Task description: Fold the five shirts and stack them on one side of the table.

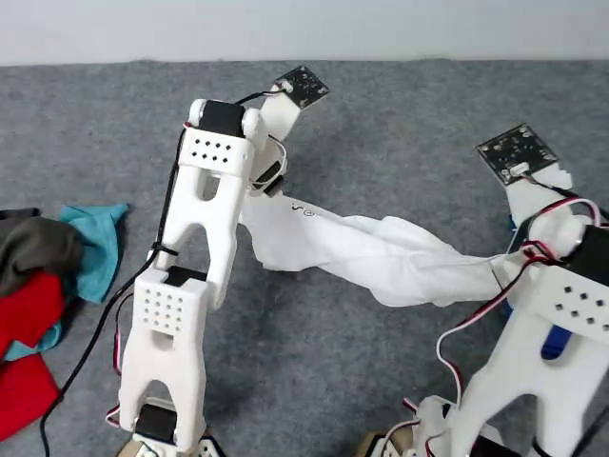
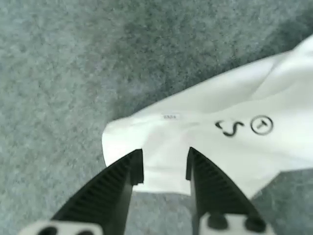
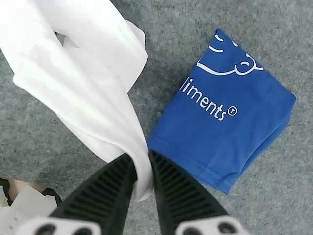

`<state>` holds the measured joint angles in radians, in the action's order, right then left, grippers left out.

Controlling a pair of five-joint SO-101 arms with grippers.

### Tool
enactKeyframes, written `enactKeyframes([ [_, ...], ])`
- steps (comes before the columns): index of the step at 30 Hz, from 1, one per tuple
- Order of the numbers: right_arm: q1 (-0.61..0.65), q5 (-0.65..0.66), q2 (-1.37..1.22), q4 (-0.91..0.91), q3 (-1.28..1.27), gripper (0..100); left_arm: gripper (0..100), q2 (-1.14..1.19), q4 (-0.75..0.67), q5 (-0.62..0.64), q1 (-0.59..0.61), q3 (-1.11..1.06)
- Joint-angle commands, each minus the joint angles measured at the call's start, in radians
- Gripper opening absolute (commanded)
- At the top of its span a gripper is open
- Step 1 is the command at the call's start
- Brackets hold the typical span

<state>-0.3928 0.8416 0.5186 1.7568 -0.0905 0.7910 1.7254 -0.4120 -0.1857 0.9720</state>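
Note:
A white shirt stretches as a bunched band across the grey carpet between the two arms. Its flat end, marked with a size label, lies under my left gripper. That gripper stands open, the shirt's edge below its fingers. My right gripper is shut on the other, gathered end of the white shirt, at the right in the high view. A folded blue shirt lies flat just beside the right gripper, mostly hidden under that arm in the high view.
At the left edge sits a loose pile of shirts: a dark grey shirt, a teal shirt and a red shirt. A black cable runs beside the left arm's base. Bare carpet lies at the back and front middle.

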Motion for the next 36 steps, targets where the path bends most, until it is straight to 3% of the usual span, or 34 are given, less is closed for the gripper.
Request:
enactKeyframes([
  [1, -0.015, -0.011, 0.028, 0.039, 0.008, 1.0, 15, -0.193, 0.034, 0.002, -0.037, -0.12],
  [7, -0.015, -0.017, 0.03, 0.039, 0.008, 1.0, 15, -0.459, 0.028, -0.095, -0.114, -0.555],
  [13, -0.015, -0.025, 0.03, 0.039, 0.008, 1.0, 18, -0.468, -0.123, -0.12, -0.117, -0.816],
  [20, -0.013, -0.028, 0.028, 0.039, 0.008, 1.0, 26, -0.405, -0.247, -0.077, -0.117, -0.828],
  [32, -0.015, -0.028, 0.028, 0.039, 0.008, 1.0, 25, -0.219, -0.315, -0.072, -0.117, -0.828],
  [36, -0.015, -0.028, 0.028, 0.039, 0.008, 1.0, 19, -0.21, -0.365, -0.071, -0.117, -0.828],
])
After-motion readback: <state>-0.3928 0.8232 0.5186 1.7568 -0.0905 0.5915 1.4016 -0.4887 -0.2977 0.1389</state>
